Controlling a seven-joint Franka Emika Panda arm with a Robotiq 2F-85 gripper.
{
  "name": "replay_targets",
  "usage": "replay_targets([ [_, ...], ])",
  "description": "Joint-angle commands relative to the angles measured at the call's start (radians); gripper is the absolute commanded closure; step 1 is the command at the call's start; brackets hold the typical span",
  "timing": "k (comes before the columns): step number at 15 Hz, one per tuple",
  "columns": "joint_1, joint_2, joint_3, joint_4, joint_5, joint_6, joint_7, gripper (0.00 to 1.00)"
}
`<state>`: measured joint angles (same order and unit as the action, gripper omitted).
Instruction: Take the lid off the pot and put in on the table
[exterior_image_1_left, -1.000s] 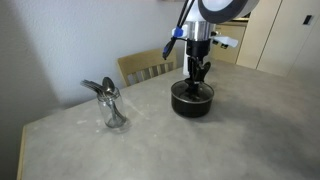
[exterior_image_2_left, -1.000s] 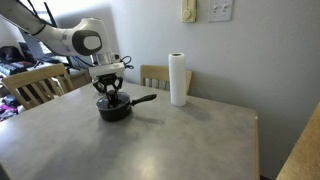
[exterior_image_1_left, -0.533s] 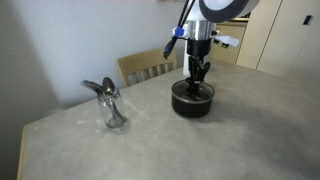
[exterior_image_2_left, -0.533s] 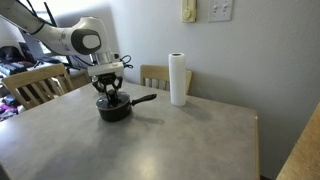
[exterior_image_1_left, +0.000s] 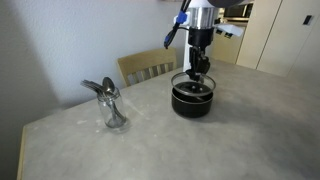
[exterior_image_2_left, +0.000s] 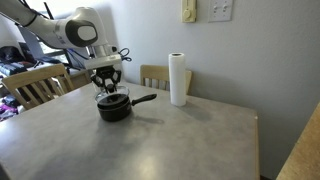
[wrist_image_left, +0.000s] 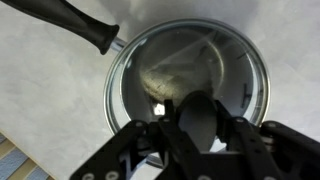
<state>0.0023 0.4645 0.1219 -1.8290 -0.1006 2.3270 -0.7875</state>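
A home kitchen or dining corner is indicated. A grey tabletop (exterior_image_2_left: 190, 140) is flanked by slatted wooden chairs (exterior_image_2_left: 35, 85), and a paper towel roll (exterior_image_2_left: 178, 79) and a black cooking pot (exterior_image_2_left: 113, 107) are set on it. Switch plates (exterior_image_2_left: 222, 10) are fixed to the plain wall, and pale cabinet doors (exterior_image_1_left: 290, 35) are seen behind.

Lid (wrist_image_left: 182, 66) clear glass, shiny metal rim – pot (exterior_image_1_left: 192, 103) matt black – table (exterior_image_2_left: 170, 140) smooth.
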Motion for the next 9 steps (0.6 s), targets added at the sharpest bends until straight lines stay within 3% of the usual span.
replay_targets([
  [1, -0.004, -0.074, -0.013, -0.052, -0.021, -0.006, 0.028, 0.85],
  [9, -0.043, -0.133, -0.064, -0.116, -0.025, 0.02, 0.044, 0.85],
])
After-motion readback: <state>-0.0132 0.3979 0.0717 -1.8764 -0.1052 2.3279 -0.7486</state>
